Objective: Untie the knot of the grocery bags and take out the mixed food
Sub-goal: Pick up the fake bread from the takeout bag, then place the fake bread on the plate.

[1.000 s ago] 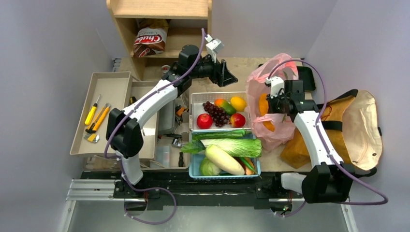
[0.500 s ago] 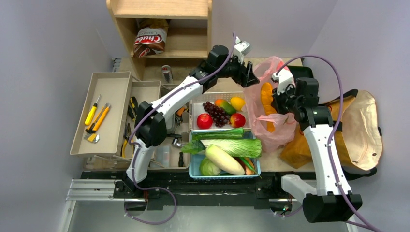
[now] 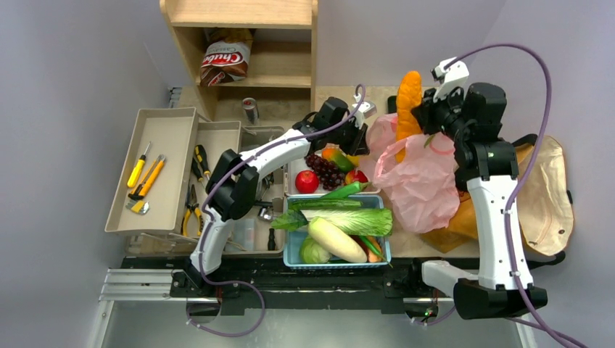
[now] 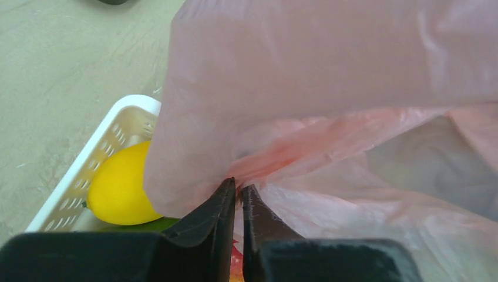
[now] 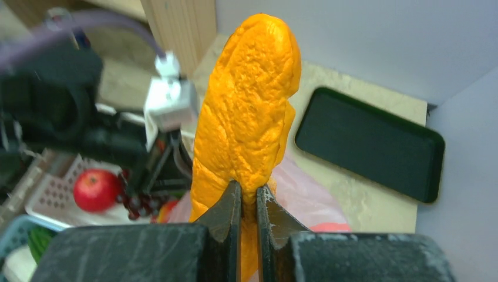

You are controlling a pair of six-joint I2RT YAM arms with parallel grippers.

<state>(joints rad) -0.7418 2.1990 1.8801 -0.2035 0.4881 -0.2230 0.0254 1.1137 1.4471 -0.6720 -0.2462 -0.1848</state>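
Note:
The thin pink grocery bag [image 3: 417,181] lies slack at centre right, part of it over the brown cloth tote [image 3: 446,228]. My left gripper [image 3: 360,138] is shut on a fold of the pink bag's [image 4: 329,70] left edge, the plastic pinched between the tips of the left gripper [image 4: 239,188]. High above the bag, my right gripper [image 3: 424,116] is shut on a long, lumpy orange food piece [image 3: 408,101]. In the right wrist view the orange piece [image 5: 249,106] stands upright out of the right gripper [image 5: 249,189]. I cannot make out the knot.
A white basket [image 3: 294,148] holds apples, grapes and a yellow fruit [image 4: 120,188]. Next to it, a blue basket [image 3: 290,254] holds cucumber, napa cabbage and daikon. Tool trays [image 3: 156,167] stand left, a wooden shelf [image 3: 239,14] behind, a black tray [image 5: 370,144] and the brown tote [image 3: 544,188] to the right.
My right gripper has risen, lifting the orange piece up out of the pink bag. My left gripper has swung over to the bag's left edge and shut on it.

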